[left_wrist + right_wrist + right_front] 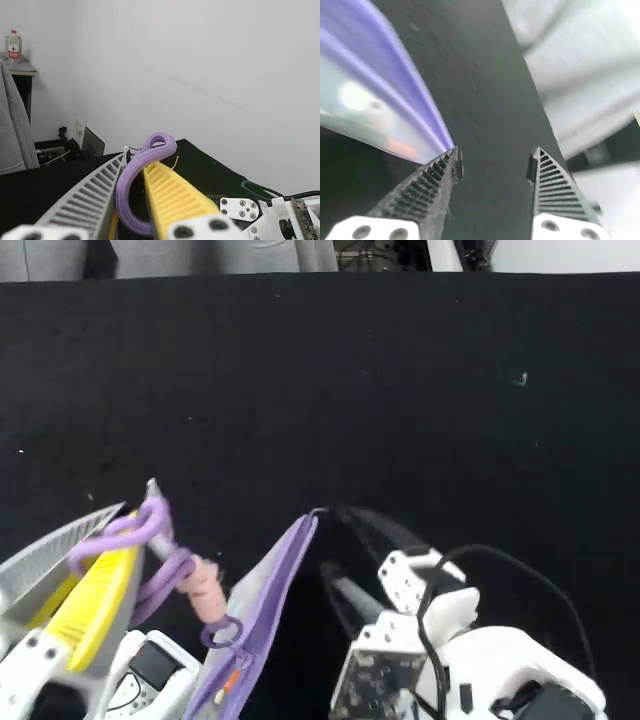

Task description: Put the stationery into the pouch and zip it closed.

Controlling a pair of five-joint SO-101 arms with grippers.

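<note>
Two arms sit at the near edge in the high view. The left gripper [135,515], grey and yellow fingers pinched together, clamps a purple cord [160,550] that runs by a pink charm [205,585] to the pouch [265,590]. The pouch stands on edge between the arms, probably lifted by its zip pull so the zipper can be drawn. The right gripper [325,540] is partly open just right of it, one fingertip at its far corner, likely to brace it. The black table [400,390] runs far back.

From the left wrist view, the cord [130,180] loops between the closed fingers of the left gripper [135,157]; behind are a white wall [225,60] and a bottle [13,44] on a shelf.

From the right wrist view, the right gripper [495,160] holds nothing; the pouch [370,100] touches one fingertip, and an orange shape shows through it, too blurred to name.
</note>
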